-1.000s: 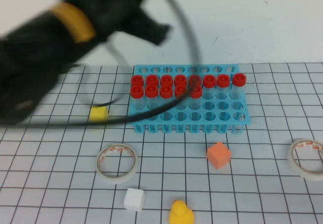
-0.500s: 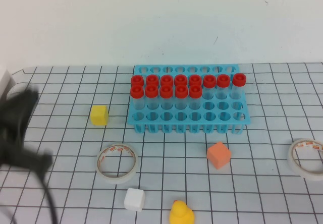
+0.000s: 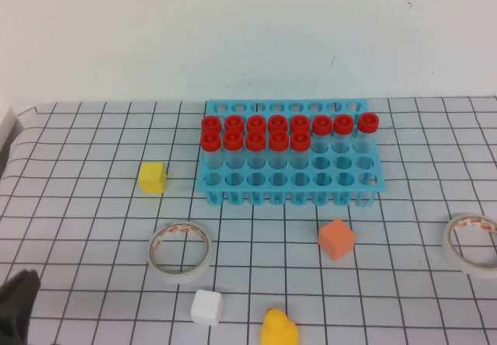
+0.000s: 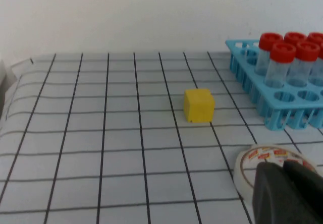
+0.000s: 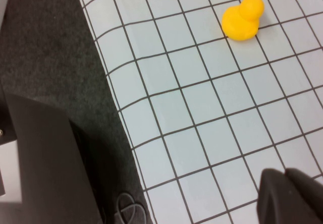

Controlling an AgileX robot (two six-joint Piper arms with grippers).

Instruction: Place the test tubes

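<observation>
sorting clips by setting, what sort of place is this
Probably a robot test bench: a blue test tube rack of red-capped tubes on a gridded mat with a toy duck. Left gripper shut by a tape roll; right gripper shut at the mat's edge.

Tubes [image 3: 268, 131] in rack [image 3: 342, 180], cube [image 3: 152, 177] left

gridded table [image 3: 78, 205] | blue rack [image 3: 287, 180] | 2 tape rolls [image 3: 180, 273] [image 3: 450, 242] | 3 cubes [image 3: 152, 177] [image 3: 336, 238] [image 3: 206, 307] | duck [image 3: 278, 329]

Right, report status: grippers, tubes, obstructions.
Left gripper shut, empty, beside tape roll. Right gripper shut, empty, at table edge by duck. Test tubes all upright in blue rack, none loose. Orange cube before rack, not touching.
</observation>
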